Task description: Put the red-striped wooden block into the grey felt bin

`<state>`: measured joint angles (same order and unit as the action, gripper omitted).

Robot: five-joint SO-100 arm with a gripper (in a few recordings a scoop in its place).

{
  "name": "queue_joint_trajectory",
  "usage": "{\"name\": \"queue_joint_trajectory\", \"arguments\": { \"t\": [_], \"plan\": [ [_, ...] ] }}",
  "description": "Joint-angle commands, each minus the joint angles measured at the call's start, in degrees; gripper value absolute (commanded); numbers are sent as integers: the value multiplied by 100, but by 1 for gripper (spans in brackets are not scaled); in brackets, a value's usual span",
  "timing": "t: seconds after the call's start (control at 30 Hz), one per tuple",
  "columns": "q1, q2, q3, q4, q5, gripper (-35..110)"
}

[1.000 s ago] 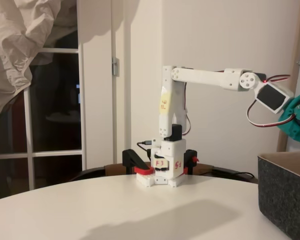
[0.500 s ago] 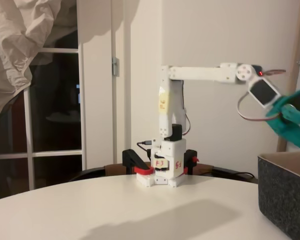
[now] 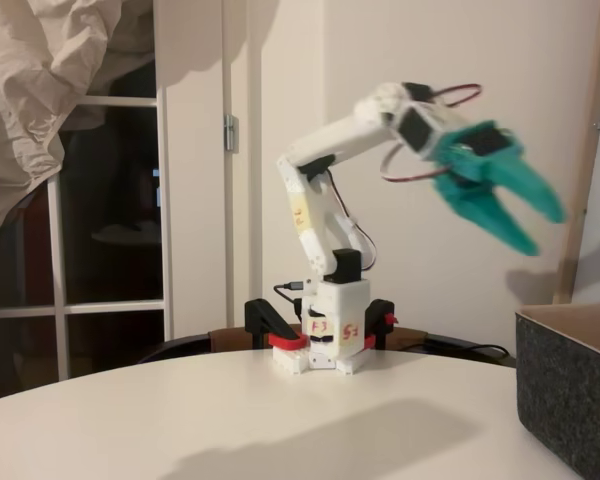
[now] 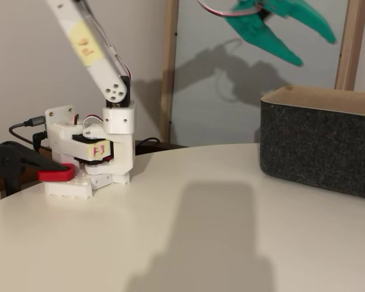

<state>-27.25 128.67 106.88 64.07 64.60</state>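
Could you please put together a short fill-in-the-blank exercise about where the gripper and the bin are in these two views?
1. The teal gripper has its two fingers spread ____.
2. The grey felt bin stands on the white ____.
3. Between the gripper's fingers there is ____ held.
4. A red-handled clamp fixes the arm's ____ to the table edge.

Missing words: open; table; nothing; base

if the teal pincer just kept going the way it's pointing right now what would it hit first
Probably the grey felt bin. The open pincer points down and to the right in both fixed views, toward the bin's open top, with only air between. Depth is unclear, so it might instead pass beside the bin.
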Motion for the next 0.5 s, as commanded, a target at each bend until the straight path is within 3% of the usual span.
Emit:
{"name": "queue_joint_trajectory", "arguments": {
  "t": [0.0, 0.2, 0.47],
  "plan": [
    [765, 686, 79, 378, 686, 18],
    [2514, 1143, 123, 624, 1652, 14],
    [4641, 1415, 501, 606, 2109, 8]
  ]
}}
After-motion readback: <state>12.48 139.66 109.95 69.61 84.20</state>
